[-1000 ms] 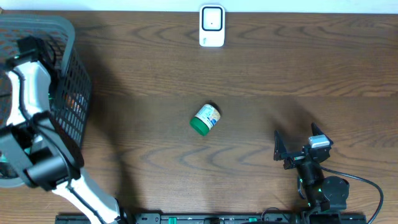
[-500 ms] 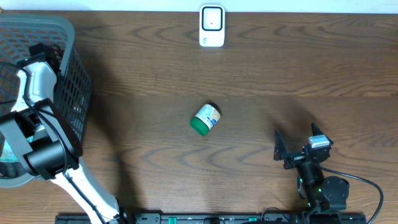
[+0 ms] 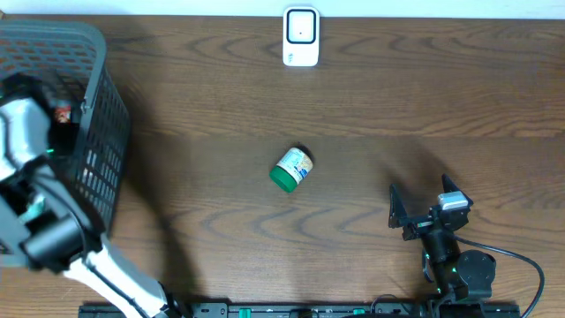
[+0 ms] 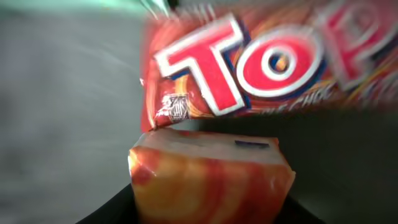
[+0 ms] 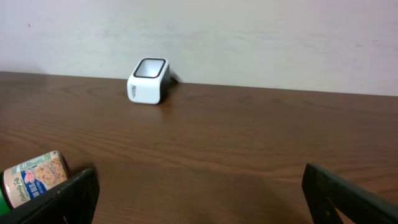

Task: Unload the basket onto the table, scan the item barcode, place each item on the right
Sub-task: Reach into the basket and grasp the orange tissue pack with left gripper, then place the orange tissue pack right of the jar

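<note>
In the basket (image 3: 110,115), left gripper (image 3: 53,110) hung over orange packet (image 4: 208,180), grip unclear; needed square pinch w/ barcode unhidden. Right gripper (image 3: 422,210) gaped, idle.

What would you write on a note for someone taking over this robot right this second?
Left gripper: down inside the basket, close over a red snack packet and an orange packet; I cannot tell whether it grips either.
Right gripper: open, empty, at the front right of the table.
Things: the green-lidded jar lies on its side mid-table; the white scanner stands at the far edge.
Done: no item is at the scanner.
Left: probably lift a packet out and show its barcode to the scanner.
</note>
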Motion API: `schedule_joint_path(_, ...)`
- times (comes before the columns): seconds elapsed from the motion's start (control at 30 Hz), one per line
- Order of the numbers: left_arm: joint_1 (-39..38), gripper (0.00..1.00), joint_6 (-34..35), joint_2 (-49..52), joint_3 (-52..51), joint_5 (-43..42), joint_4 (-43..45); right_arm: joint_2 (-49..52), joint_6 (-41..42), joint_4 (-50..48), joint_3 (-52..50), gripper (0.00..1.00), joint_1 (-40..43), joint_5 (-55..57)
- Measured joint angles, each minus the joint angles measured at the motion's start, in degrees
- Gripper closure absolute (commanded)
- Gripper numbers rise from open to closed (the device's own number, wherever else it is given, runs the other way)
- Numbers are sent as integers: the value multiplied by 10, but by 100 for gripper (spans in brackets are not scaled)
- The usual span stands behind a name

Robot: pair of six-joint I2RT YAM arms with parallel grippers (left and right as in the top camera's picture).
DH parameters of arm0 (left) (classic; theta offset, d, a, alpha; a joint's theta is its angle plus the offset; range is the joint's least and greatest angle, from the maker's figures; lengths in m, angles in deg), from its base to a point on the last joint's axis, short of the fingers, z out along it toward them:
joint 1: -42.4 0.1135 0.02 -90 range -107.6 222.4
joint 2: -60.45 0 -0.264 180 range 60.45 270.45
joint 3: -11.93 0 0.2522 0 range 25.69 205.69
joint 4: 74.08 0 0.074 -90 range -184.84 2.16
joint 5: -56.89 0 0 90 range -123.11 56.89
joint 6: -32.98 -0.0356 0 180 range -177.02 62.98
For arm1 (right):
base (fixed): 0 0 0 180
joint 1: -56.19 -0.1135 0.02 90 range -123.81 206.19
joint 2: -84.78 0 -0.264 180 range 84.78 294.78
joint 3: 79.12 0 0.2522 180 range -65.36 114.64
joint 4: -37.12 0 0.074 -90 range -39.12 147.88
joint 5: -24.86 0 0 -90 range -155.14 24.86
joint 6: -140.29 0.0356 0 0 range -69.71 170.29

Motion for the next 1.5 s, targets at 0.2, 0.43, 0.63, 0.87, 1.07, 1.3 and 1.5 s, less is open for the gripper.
schedule_joint_path(0.2,57,52,-20,-163,5,-68,2,0,0,0,0,1,0,0)
schedule_joint_path(0.43,5,52,-23,-340,9,-197,52,0,0,0,0,1,0,0)
schedule_joint_path(0.63,-190,52,-23,-415,12,-209,66,0,0,0,0,1,0,0)
schedule_joint_path(0.87,-489,52,-22,-332,14,-115,92,0,0,0,0,1,0,0)
schedule_joint_path(1.07,-635,52,-23,-176,14,-74,156,0,0,0,0,1,0,0)
schedule_joint_path(1.3,-710,52,-24,-25,14,-62,193,0,0,0,0,1,0,0)
schedule_joint_path(1.5,-751,52,-24,42,14,-60,215,0,0,0,0,1,0,0)
